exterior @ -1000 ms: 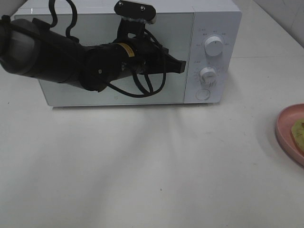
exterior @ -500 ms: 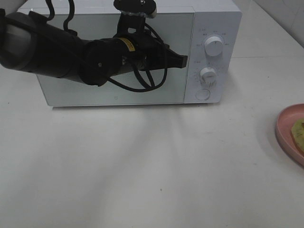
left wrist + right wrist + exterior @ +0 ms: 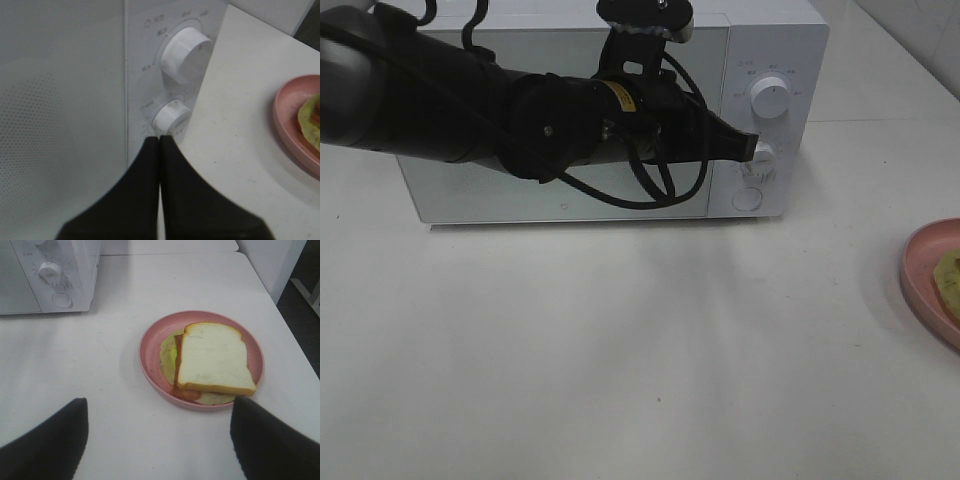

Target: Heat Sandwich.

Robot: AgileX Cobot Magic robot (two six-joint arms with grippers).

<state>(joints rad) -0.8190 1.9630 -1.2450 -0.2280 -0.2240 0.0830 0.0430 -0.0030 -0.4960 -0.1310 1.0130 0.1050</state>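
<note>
Looking down my right arm first, I have the right gripper [image 3: 157, 440] spread wide and holding nothing, hanging just short of the pink plate [image 3: 150, 342], which sits straight ahead between the two fingers. The sandwich [image 3: 212, 360] lies on that plate, white bread on top with green and reddish filling showing at its near edge, and its longer side runs across the line of my reach rather than along it. That makes the right arm by far the nearer one to the food. Farther off, my left gripper [image 3: 159, 142] is pinched fully closed with nothing between the jaws, its joined tips right at the lower knob [image 3: 172, 116] of the microwave [image 3: 775, 40], touching or very nearly so; I cannot tell which. The upper knob [image 3: 186, 52] sits beyond it, and the round button [image 3: 747, 198] is below the tips in the high view. The door [image 3: 450, 190] looks closed, so I judge it must open before the plate, lying well off to the left hand's inner side, can go in.
</note>
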